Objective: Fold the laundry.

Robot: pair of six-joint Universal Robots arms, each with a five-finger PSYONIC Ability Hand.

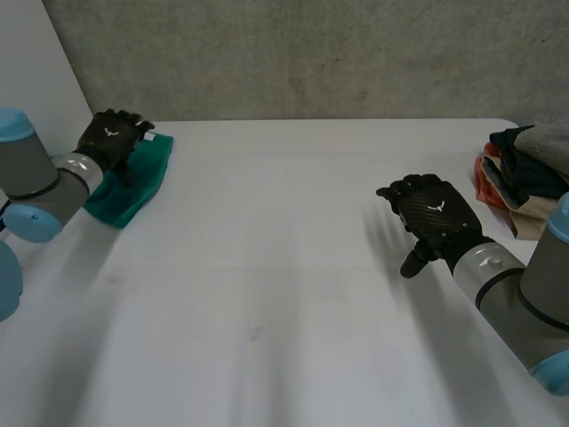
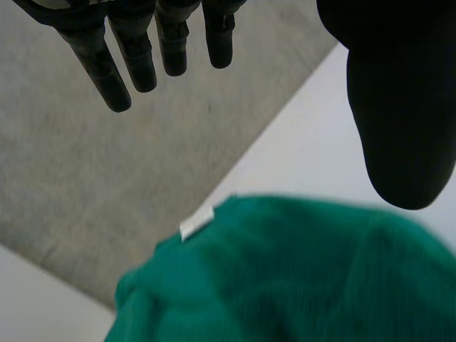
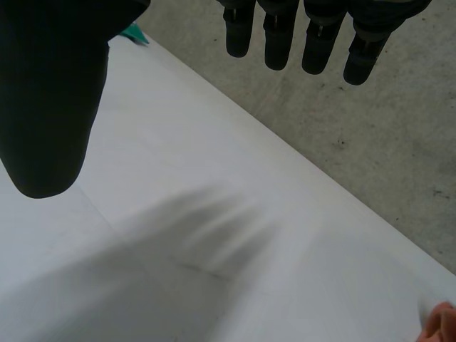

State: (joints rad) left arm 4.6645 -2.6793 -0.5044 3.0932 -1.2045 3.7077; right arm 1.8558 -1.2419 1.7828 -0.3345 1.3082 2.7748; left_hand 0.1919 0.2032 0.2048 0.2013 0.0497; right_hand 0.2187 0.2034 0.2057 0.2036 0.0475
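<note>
My left hand (image 1: 111,138): fingers straight, above green cloth (image 1: 147,178); my right hand (image 1: 431,213): fingers loose, above table (image 1: 284,267), near clothes pile (image 1: 529,173)

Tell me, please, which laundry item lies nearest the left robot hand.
The green cloth beneath the left robot hand; the other clothes are piled far right.

No words are legible; the white tag (image 2: 197,221) on the green cloth (image 2: 299,278) is unreadable.
</note>
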